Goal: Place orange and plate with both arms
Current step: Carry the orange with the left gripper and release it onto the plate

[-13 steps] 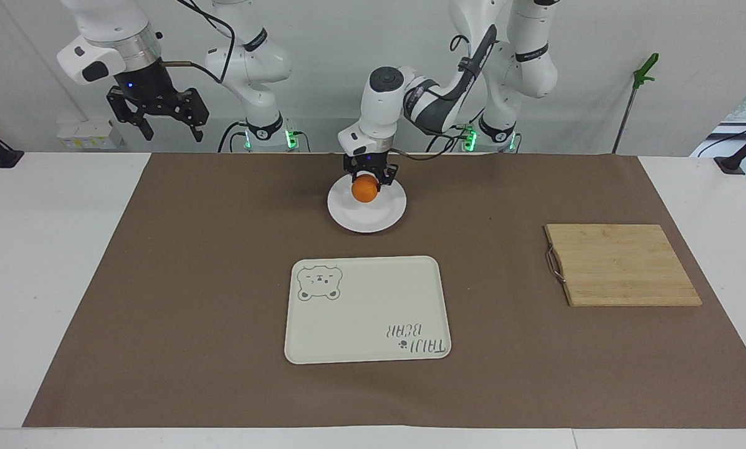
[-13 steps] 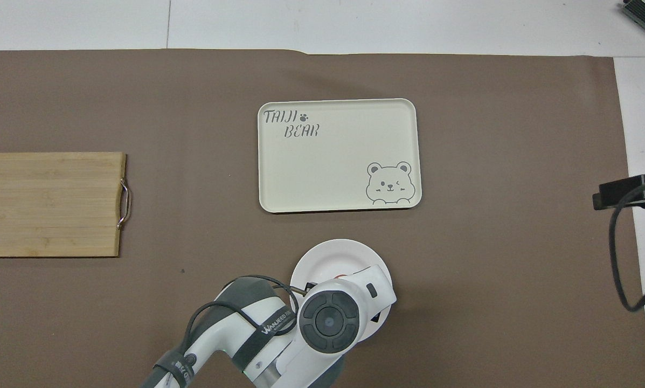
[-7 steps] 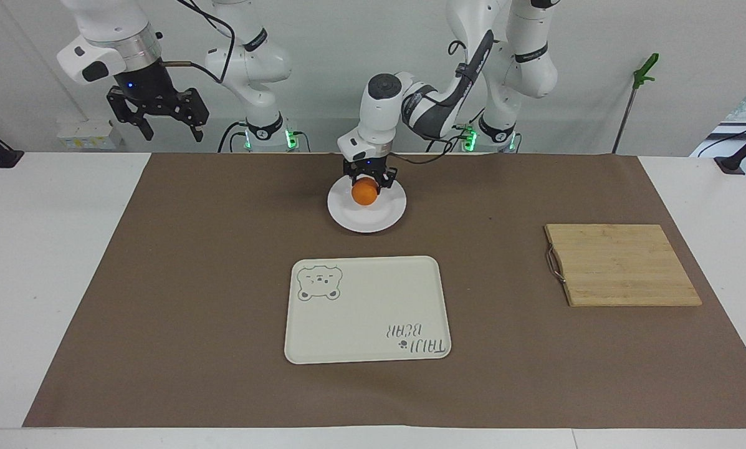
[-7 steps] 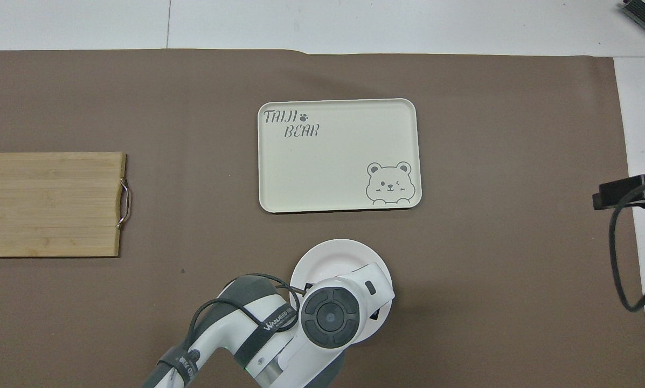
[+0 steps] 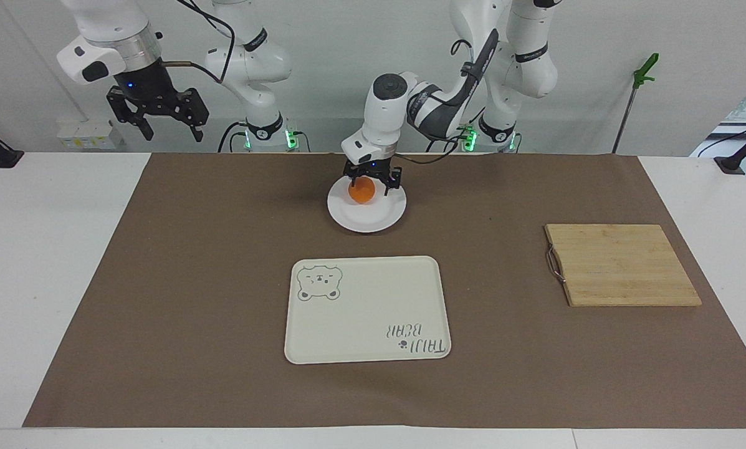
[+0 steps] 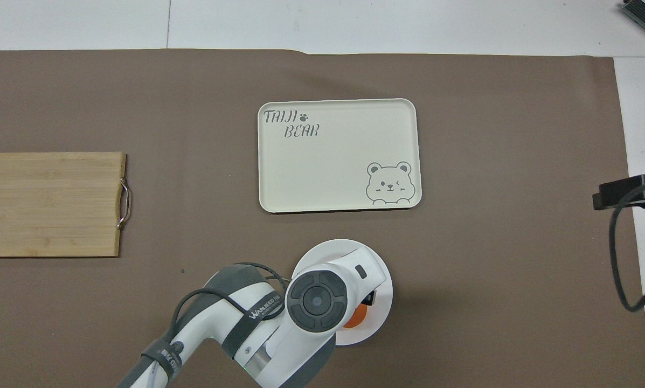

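Note:
The white plate (image 5: pixel 373 221) lies on the brown mat, nearer to the robots than the cream tray. The orange (image 5: pixel 361 193) rests on it, on the part closest to the robots. My left gripper (image 5: pixel 374 185) stands low over the plate, open, its fingers spread to either side of the orange without gripping it. In the overhead view the left arm's wrist (image 6: pixel 317 300) covers much of the plate (image 6: pixel 333 250), and only a sliver of the orange (image 6: pixel 356 317) shows. My right gripper (image 5: pixel 156 118) hangs open and empty, high above the right arm's end of the table, waiting.
A cream tray with a bear drawing (image 5: pixel 366 308) lies farther from the robots than the plate. A wooden cutting board with a metal handle (image 5: pixel 622 265) lies toward the left arm's end. Brown mat (image 5: pixel 192 280) covers most of the table.
The left gripper's fingers have spread apart and let go of the orange, which now sits on the plate. The left wrist shifted slightly. The right arm has not moved.

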You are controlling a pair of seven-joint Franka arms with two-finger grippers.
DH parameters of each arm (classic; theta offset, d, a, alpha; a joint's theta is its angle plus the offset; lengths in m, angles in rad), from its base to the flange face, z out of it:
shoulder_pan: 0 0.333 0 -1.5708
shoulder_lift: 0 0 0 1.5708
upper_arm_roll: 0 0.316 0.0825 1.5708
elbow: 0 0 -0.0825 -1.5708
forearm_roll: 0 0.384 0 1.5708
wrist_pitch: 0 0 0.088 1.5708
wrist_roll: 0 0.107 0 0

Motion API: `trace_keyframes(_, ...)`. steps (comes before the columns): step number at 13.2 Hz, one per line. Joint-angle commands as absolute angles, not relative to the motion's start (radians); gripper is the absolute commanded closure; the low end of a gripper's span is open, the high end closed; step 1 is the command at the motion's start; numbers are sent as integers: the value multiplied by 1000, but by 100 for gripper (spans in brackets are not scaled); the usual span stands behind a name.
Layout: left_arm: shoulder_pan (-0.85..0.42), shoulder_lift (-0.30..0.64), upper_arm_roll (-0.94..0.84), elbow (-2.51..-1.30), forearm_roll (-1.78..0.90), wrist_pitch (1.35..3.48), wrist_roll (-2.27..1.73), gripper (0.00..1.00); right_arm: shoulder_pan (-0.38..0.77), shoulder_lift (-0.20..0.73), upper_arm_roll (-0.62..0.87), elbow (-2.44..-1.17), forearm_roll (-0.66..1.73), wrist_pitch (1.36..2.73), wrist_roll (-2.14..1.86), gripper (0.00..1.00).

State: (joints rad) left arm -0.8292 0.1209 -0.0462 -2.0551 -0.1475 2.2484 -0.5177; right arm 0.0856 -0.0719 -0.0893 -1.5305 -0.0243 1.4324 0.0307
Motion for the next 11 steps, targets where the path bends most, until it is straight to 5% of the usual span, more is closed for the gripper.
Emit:
trace_keyframes(1, -755, 85, -34, -1996, -158, 2168, -520, 0, 74, -71, -86, -1522, -21, 1430, 8, 0)
trace_keyframes(11, -396, 29, -28, -1740, -34, 1883, 11, 0, 74, -71, -86, -1522, -21, 1430, 9, 0)
